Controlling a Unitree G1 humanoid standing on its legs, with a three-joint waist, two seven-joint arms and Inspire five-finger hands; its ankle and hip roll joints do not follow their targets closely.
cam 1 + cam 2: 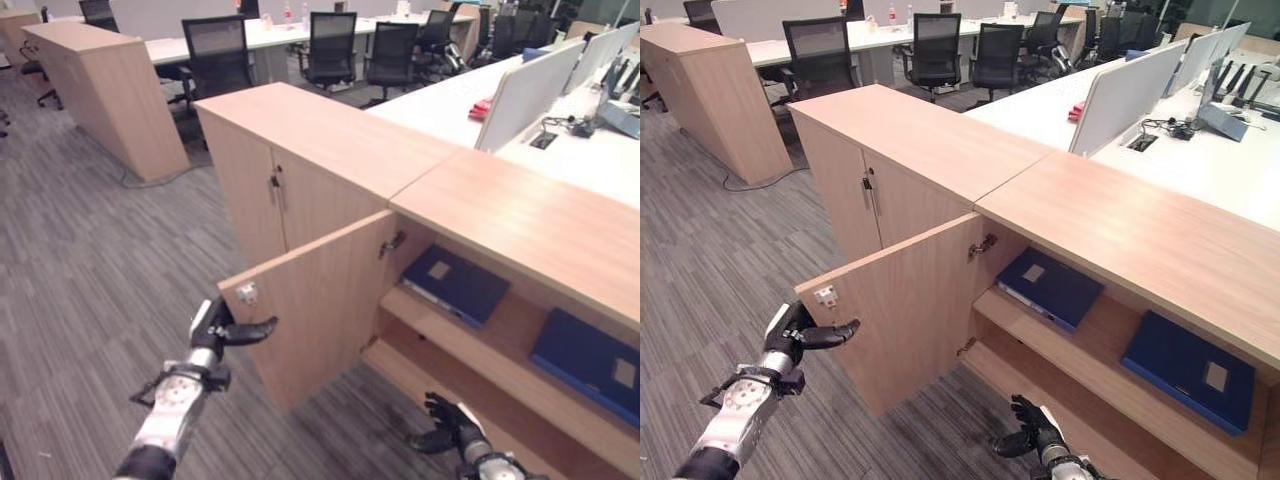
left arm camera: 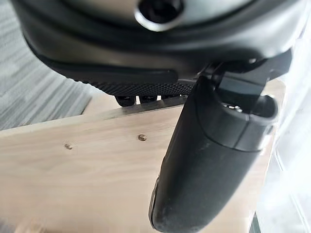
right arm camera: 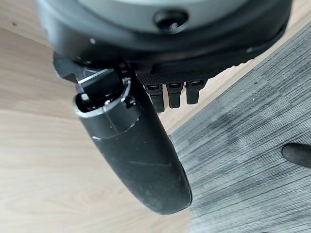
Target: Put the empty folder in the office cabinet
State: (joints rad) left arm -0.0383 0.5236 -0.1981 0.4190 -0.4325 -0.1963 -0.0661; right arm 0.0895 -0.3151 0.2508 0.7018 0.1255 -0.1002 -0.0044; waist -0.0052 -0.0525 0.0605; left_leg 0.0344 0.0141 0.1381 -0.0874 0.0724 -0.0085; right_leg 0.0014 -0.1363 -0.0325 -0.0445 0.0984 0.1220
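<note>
Left hand (image 1: 222, 327) lowest and nearest at the open cabinet door (image 1: 310, 300), at its free edge; fingers (image 2: 141, 99) reach past the door's edge and the thumb (image 2: 214, 160) is over the door face, but the hand is open and does not grip the door. A small white patch (image 1: 246, 293) sits near the door's top corner, any print on it too small to read. Right hand (image 1: 448, 425) low in front of the cabinet's open bay, above the grey carpet (image 1: 90, 280), fingers (image 3: 170, 92) loosely curled, holding nothing. Office cabinet (image 1: 520, 215) stands open with light wood shelves; a dark blue folder (image 1: 457, 283) lies flat on the upper shelf (image 1: 500, 335), left part, with a pale label, text unreadable. Second dark blue folder (image 1: 590, 362) lies flat further right on the same shelf, also with a pale label, unreadable. Closed cabinet unit (image 1: 290, 160) adjoins on the left. Behind, white bench (image 1: 440, 105) with partition screens (image 1: 525, 90) and black office chairs (image 1: 330, 45).
</note>
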